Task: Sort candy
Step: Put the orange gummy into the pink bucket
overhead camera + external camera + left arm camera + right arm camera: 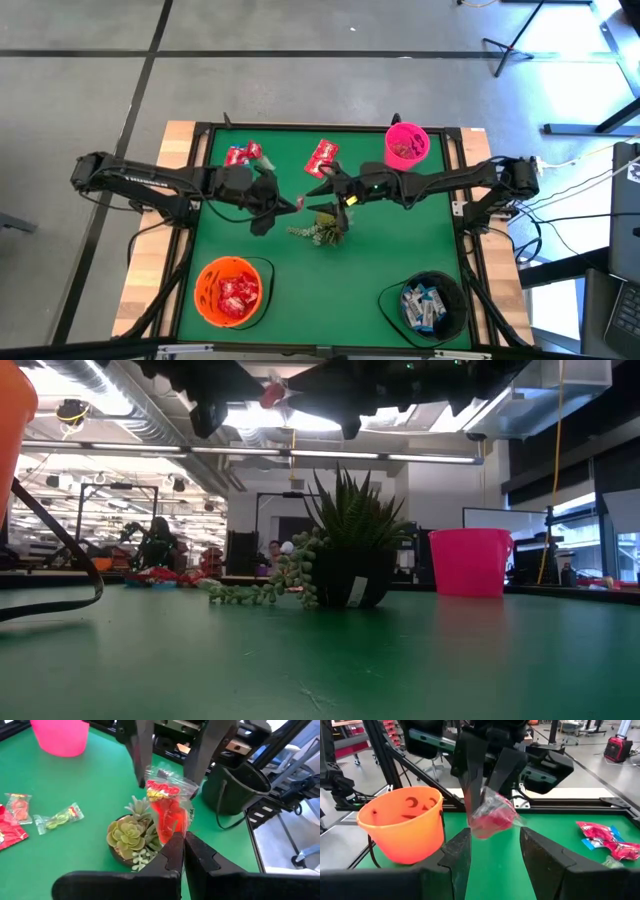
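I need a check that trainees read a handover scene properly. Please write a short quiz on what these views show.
1. True or false: the left end effector is shut on a shiny red candy packet.
2. Which container holds the white-and-blue wrapped packets? A) the orange plastic bucket B) the pink plastic bucket C) the black plastic bucket
3. Fill in: the right end effector faces the red packet with its jaws ____.

Key: 1 true; 2 C; 3 open.
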Tool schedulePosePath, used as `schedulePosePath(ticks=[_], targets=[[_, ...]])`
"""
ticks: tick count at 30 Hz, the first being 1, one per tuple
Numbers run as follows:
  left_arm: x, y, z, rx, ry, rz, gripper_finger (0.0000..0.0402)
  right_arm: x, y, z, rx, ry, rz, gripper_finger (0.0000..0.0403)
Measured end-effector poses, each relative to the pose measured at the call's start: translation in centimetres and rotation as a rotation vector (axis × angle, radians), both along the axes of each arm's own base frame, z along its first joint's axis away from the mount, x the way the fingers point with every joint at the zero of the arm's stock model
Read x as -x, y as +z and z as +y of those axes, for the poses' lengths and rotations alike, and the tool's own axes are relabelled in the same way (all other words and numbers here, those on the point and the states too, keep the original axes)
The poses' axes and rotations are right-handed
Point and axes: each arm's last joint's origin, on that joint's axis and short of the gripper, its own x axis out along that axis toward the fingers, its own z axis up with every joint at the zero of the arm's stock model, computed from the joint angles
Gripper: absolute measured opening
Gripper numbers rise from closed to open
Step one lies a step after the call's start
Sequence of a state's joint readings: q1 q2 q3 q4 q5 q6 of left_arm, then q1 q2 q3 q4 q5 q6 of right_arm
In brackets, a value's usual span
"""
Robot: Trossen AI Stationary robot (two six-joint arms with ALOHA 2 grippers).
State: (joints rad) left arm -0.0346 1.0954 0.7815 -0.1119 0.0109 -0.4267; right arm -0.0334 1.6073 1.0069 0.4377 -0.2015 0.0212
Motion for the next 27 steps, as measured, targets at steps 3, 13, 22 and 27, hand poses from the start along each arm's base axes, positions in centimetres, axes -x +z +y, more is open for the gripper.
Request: schedulePosePath(ticks=[3, 13, 22, 27], targets=[[0.0, 0.0, -0.3, 0.001, -0.012, -0.001, 0.0, 0.0, 0.0, -0.1, 0.005, -0.029, 0.001, 0.0166], [0.1, -0.1, -1.0, -0.007, -0.017, 0.006, 0.0, 0.0, 0.1, 0.1, -0.022, 0.025, -0.005, 0.0166], [-0.6, -0.8, -1.0, -0.021, 0.016, 0.03, 0.0, 0.0, 0.3, 0.1, -0.036, 0.041, -0.03, 0.0166], [-1.4, -1.5, -1.0, -0.015, 0.019, 0.044, 0.0, 0.0, 0.2, 0.2, -0.043, 0.063, -0.015, 0.0166]])
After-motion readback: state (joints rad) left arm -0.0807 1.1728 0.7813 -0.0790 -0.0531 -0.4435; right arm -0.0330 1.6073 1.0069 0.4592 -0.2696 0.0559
